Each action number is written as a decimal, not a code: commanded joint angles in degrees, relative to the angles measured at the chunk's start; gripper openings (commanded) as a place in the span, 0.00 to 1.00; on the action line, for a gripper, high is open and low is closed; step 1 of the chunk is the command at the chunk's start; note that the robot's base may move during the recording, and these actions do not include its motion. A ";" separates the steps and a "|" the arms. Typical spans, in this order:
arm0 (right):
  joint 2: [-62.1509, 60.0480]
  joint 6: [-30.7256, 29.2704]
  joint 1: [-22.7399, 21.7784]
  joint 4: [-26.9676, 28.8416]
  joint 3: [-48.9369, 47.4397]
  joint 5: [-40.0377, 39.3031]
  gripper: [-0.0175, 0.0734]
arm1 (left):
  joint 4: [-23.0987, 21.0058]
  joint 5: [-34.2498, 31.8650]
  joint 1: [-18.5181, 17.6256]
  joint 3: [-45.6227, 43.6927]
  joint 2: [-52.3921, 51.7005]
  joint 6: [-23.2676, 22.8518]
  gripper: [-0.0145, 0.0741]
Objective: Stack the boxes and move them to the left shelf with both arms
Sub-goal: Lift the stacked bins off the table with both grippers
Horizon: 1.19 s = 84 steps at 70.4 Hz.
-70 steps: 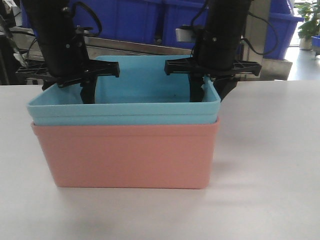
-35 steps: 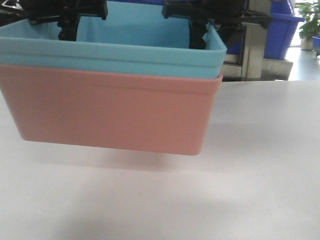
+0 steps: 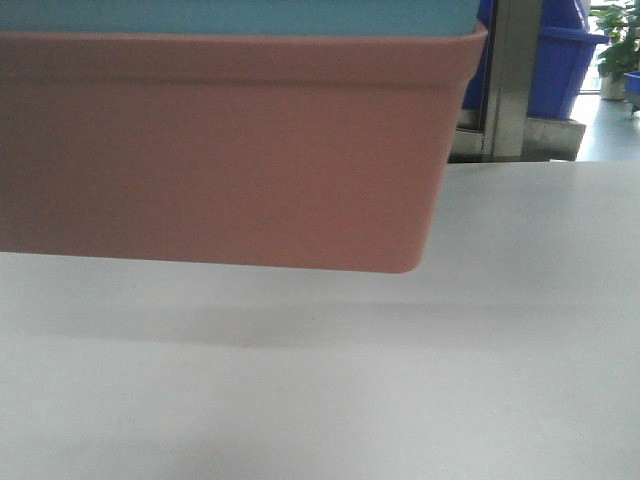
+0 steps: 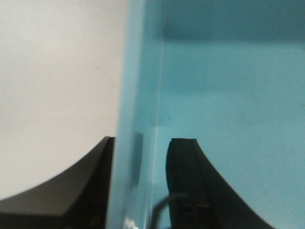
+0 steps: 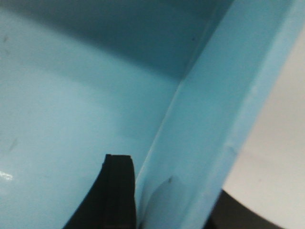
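The sky blue tub [image 3: 240, 15] sits nested in the salmon pink tub [image 3: 230, 150]. The stack hangs above the white table [image 3: 400, 400] with a shadow under it, and fills the top of the front view. Both grippers are out of that view. In the left wrist view my left gripper [image 4: 140, 176] is shut on the blue tub's wall [image 4: 138, 95], one finger outside and one inside. In the right wrist view my right gripper [image 5: 176, 200] is shut on the opposite wall [image 5: 228, 95] the same way. The roller shelf is hidden.
A steel post [image 3: 510, 80] stands behind the table at the right, with dark blue ribbed crates [image 3: 560, 60] beside it. A potted plant [image 3: 615, 30] is at the far right. White tabletop shows beside the tub in both wrist views.
The stacked tubs have risen off the table and come closer to the front camera. Both grippers, seen gripping the blue rim before, have passed out of the top of the view.
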 commanded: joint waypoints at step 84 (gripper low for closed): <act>-12.67 5.51 14.26 -15.39 7.68 -13.13 0.23 | -4.66 -14.79 -13.07 11.64 -15.41 -3.42 0.16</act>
